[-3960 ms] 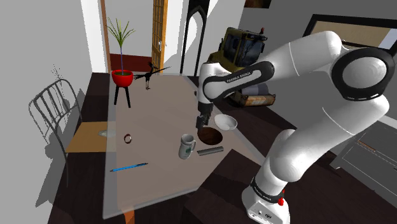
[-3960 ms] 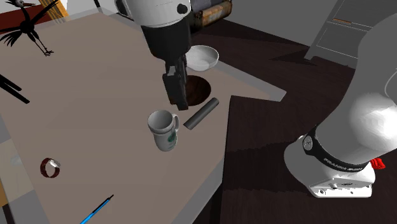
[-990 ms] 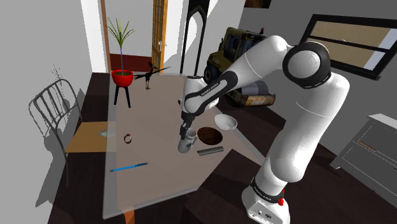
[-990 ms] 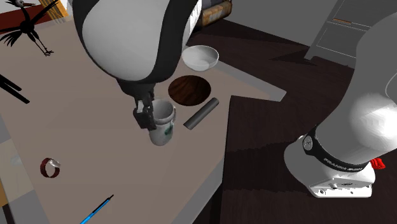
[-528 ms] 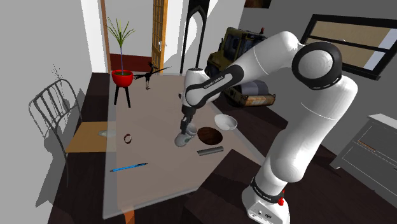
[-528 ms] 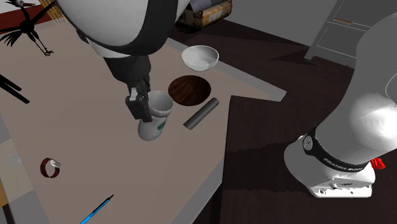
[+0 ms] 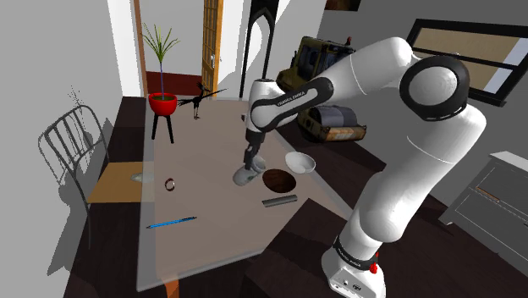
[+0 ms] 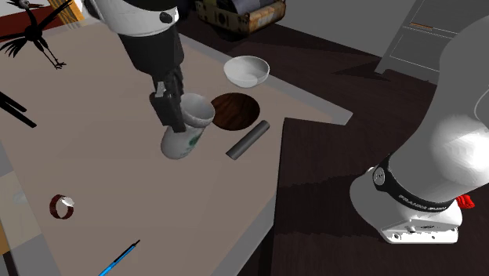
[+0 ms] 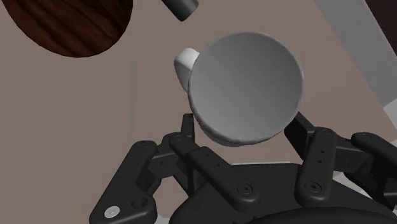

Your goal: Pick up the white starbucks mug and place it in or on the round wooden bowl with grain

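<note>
A white mug (image 8: pixel 186 132) with a green logo hangs tilted above the table, lifted clear of it. My black gripper (image 8: pixel 174 111) is shut around its body, one finger on each side. In the shoulder view the mug (image 7: pixel 245 177) hangs just to the left of the round dark wooden bowl (image 7: pixel 278 179). The wrist view looks into the mug's mouth (image 9: pixel 245 86), with its handle (image 9: pixel 184 61) turned toward the wooden bowl (image 9: pixel 63 25) and the gripper's fingers on either side of the mug. The wooden bowl (image 8: pixel 235 110) sits on the table just beyond the mug.
A white bowl (image 8: pixel 247 70) stands behind the wooden one. A dark cylinder (image 8: pixel 248 139) lies near the table's edge beside the mug. A small ring (image 8: pixel 62 207) and a blue pen (image 8: pixel 119 259) lie farther off on the beige table (image 8: pixel 102 180). A chair (image 7: pixel 76 148) stands at the shoulder view's left.
The gripper, shut around the mug's sides, has lifted the mug off the table and carried it up toward the wooden bowl. The mug has tipped further over.
</note>
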Controlling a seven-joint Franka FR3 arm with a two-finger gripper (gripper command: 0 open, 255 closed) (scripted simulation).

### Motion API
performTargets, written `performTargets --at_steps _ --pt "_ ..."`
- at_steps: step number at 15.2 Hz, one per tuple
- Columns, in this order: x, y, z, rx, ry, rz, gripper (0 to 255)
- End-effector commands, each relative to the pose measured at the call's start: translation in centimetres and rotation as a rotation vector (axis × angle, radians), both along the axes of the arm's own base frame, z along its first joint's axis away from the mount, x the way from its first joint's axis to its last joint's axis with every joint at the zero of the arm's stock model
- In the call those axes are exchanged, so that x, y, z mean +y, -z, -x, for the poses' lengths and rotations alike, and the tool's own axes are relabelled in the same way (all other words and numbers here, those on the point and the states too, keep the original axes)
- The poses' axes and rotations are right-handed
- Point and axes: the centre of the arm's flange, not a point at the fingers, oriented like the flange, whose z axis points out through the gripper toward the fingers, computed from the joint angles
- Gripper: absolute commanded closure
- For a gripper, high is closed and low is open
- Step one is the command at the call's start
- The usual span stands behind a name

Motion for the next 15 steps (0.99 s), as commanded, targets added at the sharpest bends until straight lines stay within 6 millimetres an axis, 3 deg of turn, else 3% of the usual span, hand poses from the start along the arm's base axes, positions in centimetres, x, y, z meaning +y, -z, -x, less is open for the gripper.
performTargets --at_steps 1,15 --pt "-2.4 -0.5 0.3 0.0 0.0 0.0 255" --pt "-20.4 -4.2 1.7 0.0 0.0 0.0 255"
